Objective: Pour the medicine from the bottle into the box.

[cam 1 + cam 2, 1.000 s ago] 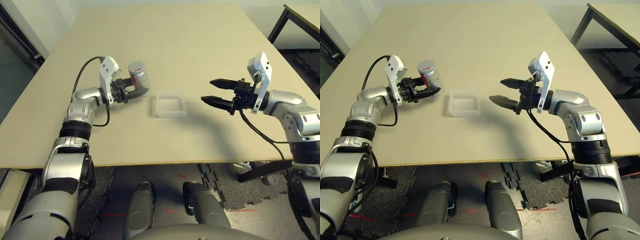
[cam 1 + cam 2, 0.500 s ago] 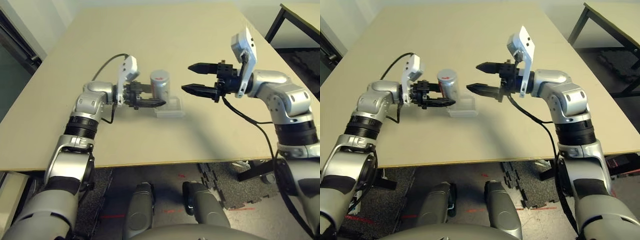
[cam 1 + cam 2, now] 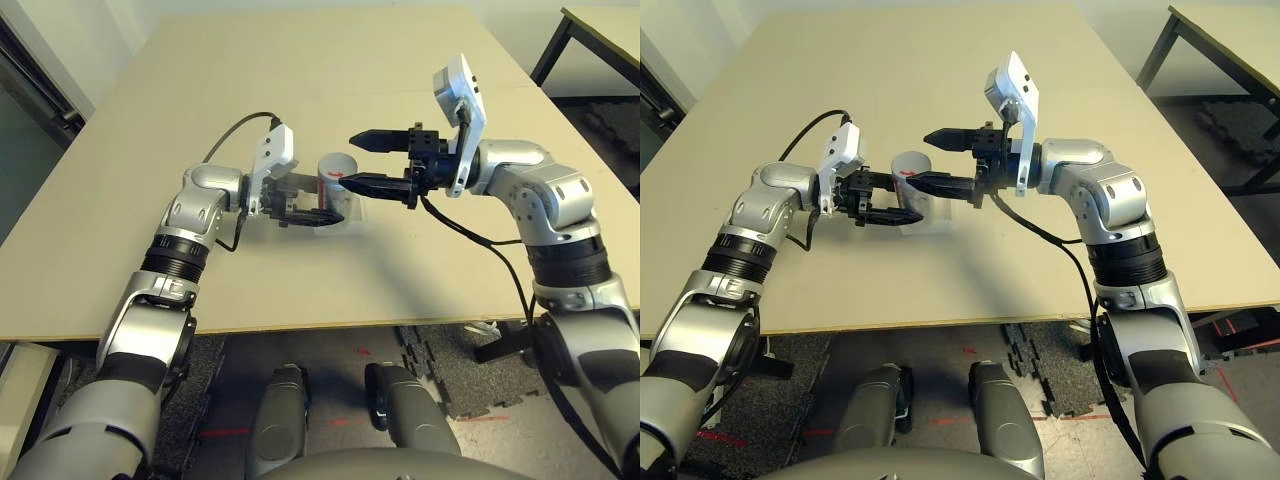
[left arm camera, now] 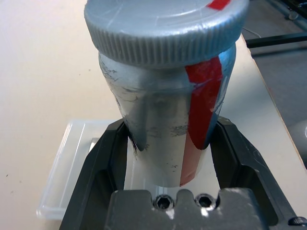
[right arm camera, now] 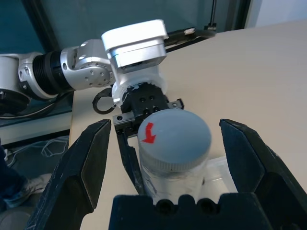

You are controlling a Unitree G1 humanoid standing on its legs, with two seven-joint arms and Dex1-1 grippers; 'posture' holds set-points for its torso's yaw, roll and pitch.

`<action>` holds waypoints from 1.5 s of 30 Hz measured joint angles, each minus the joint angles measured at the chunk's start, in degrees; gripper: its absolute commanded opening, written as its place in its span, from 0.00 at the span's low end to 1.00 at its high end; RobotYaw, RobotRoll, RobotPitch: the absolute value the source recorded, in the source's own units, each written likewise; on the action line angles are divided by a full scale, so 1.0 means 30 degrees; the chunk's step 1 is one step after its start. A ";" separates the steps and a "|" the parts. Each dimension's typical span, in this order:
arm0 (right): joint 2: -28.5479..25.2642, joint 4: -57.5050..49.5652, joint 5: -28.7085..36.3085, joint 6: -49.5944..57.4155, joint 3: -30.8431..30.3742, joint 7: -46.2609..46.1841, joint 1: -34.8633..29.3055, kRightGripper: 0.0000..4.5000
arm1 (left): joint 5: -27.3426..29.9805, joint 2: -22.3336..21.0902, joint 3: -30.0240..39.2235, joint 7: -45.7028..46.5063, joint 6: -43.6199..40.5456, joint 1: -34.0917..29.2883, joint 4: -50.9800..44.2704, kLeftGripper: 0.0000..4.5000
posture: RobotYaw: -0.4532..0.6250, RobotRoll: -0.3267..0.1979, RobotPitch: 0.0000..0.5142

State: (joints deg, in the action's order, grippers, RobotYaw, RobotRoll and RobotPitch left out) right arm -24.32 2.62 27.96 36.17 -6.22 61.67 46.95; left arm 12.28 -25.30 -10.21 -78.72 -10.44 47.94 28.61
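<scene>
My left gripper (image 3: 322,200) is shut on the silver-grey bottle (image 3: 335,172), gripping its lower body. The bottle stands upright with its grey cap (image 5: 175,139) on. It hangs just above the clear plastic box (image 4: 72,158), which lies on the table. My right gripper (image 3: 350,160) is open, with one finger on each side of the cap and not touching it. The medicine is hidden.
The tan table (image 3: 330,80) stretches far behind and to both sides. A black-legged second table (image 3: 600,30) stands at the back right. Black floor mats (image 3: 440,380) lie below the table's front edge.
My left gripper has carried the bottle to the right, over the box. My right gripper has moved left and now brackets the cap with open fingers.
</scene>
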 measured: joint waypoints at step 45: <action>0.0257 1.3180 0.0066 -1.0298 -0.4628 1.0209 0.6622 0.73 | 0.0510 -0.1425 -0.0377 0.0677 -0.4743 -0.2163 -0.7414 0.61 | 0.56 0.62 0.33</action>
State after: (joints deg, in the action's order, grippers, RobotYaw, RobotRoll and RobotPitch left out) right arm -23.55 42.16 28.16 5.28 -20.11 92.30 66.82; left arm 13.81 -29.57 -11.34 -76.69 -24.67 41.45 6.37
